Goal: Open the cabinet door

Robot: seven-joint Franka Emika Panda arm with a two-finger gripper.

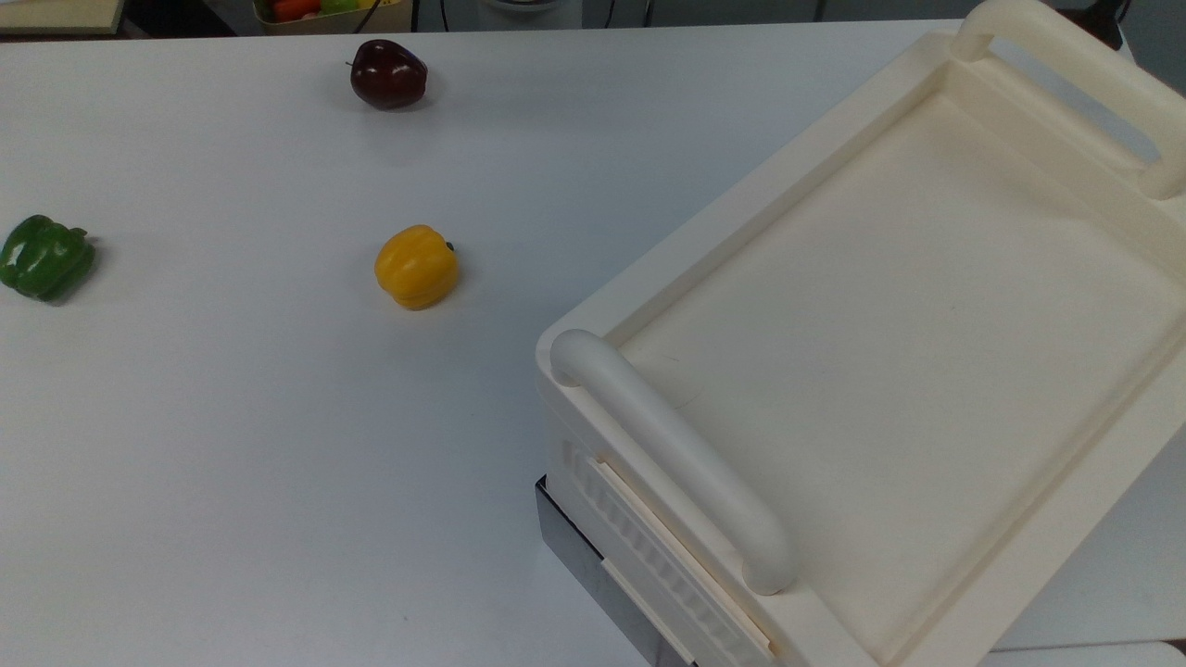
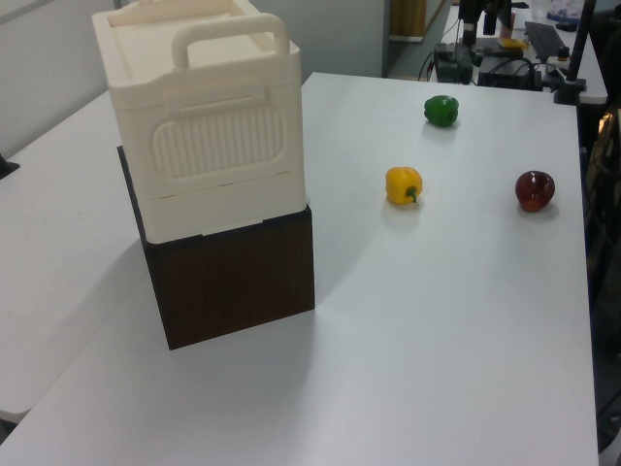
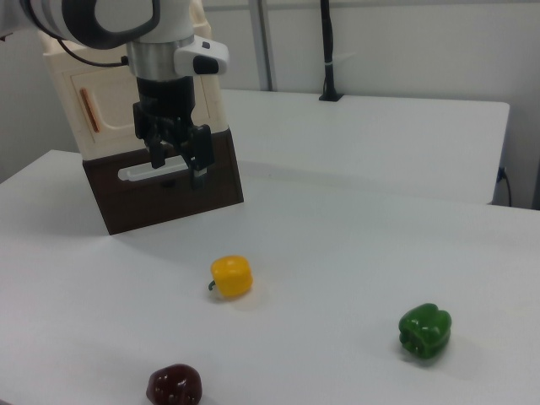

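In the right view, the gripper [image 3: 178,163] was seen pointing down, fingers parted with nothing held between them, in front of the dark brown base [image 3: 169,190]. The cabinet door [image 3: 101,114] was seen closed on the cream cabinet [image 3: 76,93], above and toward the right view's left of the gripper, its copper handle [image 3: 89,110] untouched. A yellow pepper [image 3: 231,276] was seen lying well apart on the table [image 3: 354,253].

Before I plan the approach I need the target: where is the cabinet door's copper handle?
In the right view, the copper handle stands upright near the right view's left edge of the cabinet door, left of the gripper, above the dark brown base.
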